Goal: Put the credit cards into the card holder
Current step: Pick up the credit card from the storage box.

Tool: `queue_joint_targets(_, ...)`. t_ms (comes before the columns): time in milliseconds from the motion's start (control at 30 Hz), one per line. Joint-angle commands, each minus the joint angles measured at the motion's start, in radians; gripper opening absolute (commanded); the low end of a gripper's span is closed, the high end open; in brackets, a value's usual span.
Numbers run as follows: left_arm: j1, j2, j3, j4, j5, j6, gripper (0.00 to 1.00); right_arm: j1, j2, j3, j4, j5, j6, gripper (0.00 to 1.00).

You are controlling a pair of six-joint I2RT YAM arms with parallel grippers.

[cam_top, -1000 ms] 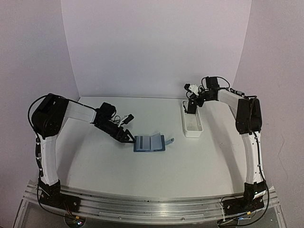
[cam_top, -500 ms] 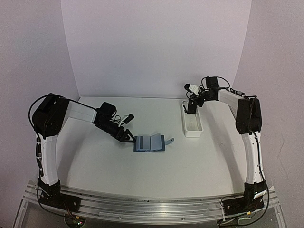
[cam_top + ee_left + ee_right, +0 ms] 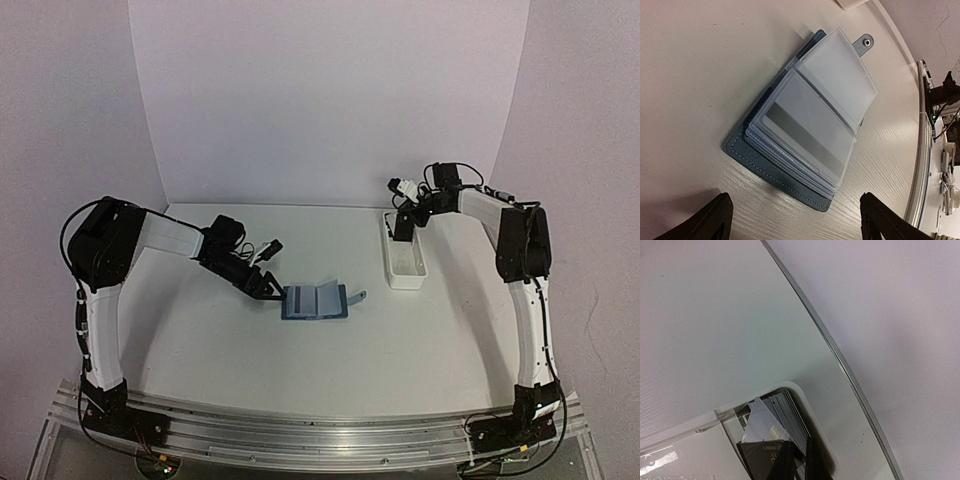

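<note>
two-fingered left end effector (image 3: pixel 268 289) sits released beside the open card holder (image 3: pixel 315 301). i cannot tell whether my right end effector (image 3: pixel 402 230) is clenched.

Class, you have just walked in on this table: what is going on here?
Two robot arms are busy with cards. The left gripper is open at the left edge of the blue card holder, which lies opened mid-table with its clear sleeves showing; it grips nothing. The right gripper reaches into the far end of the white tray, where a stack of cards stands. Whether it grips one cannot be told.
</note>
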Motion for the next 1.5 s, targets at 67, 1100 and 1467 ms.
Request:
queue_joint_targets(67,0.005,0.034,0.030,-0.040,-0.032,0.000,0.88,-0.003,0.022,0.015,-0.024,-0.014,-0.008,0.00)
queue_joint_targets(1100,0.004,0.012,0.041,-0.054,-0.024,-0.001,0.88,-0.015,-0.112,0.110,-0.022,-0.026,-0.032,0.00)
queue_joint_targets(1467,0.005,-0.008,0.058,-0.070,-0.020,0.007,0.88,-0.015,-0.176,0.175,-0.014,-0.027,0.035,0.00)
